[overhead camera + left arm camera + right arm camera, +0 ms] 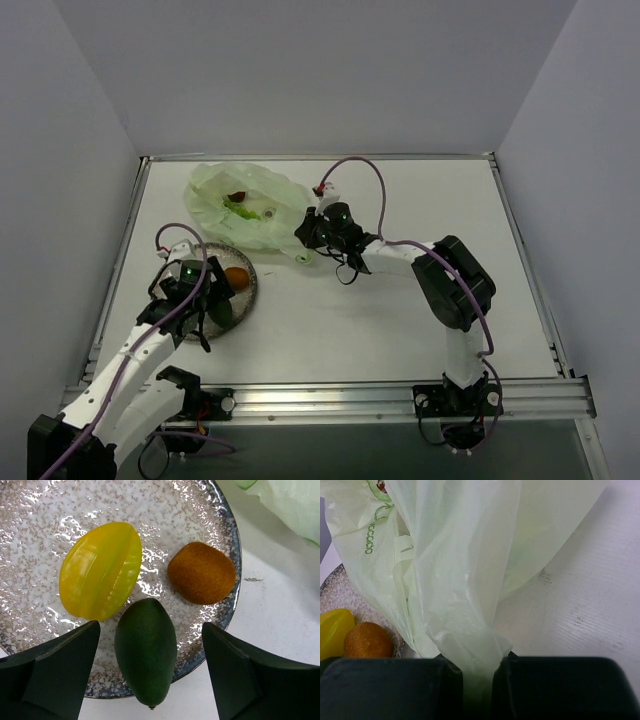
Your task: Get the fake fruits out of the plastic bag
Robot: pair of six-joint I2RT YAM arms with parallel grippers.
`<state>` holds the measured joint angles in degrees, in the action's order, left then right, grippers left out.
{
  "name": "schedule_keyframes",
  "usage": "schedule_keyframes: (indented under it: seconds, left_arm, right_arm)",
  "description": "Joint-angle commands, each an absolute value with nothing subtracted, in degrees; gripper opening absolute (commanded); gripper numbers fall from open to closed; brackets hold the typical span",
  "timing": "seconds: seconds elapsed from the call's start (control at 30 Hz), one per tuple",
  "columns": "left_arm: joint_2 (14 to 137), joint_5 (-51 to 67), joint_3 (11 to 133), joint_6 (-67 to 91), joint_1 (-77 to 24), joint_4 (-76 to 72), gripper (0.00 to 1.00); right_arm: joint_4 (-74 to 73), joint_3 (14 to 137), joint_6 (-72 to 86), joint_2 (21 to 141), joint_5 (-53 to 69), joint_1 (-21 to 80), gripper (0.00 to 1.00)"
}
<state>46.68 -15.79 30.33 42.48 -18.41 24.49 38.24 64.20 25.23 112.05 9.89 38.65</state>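
Note:
The pale green plastic bag lies at the back of the table; a dark red fruit and a light green fruit show through it. My right gripper is shut on the bag's bunched film at its right end. On the grey speckled plate lie a yellow fruit, an orange-brown fruit and a dark green fruit. My left gripper is open just above the plate, its fingers either side of the dark green fruit, not touching it.
The plate sits front left, just in front of the bag. Metal rails edge the table on all sides. The left arm covers most of the plate in the top view; only the orange and dark green fruits show there.

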Motion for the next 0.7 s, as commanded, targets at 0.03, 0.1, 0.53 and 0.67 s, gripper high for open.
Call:
schedule_keyframes:
  seconds: [0.03,0.1,0.53,0.67]
  left_arm:
    - [49.04,-17.06,37.78,42.36,-18.81,19.79,0.72]
    - [51.75,-16.09,39.45,42.01,-18.9,17.33,0.59]
    - [92.17,-14.68,70.55,38.59,-17.58,6.05,0.02]
    - [100.18,-13.54,77.6,36.83,-17.14,7.82,0.02]
  right_arm:
    - [39.02,63.99,24.52,109.78,10.28,38.93,0.0]
    - [39.11,63.46,24.52,109.69,10.28,39.2,0.0]
    - [40.43,59.33,24.17,107.32,9.4,40.25,0.0]
    - [40.52,59.24,23.91,106.79,9.23,40.08,0.0]
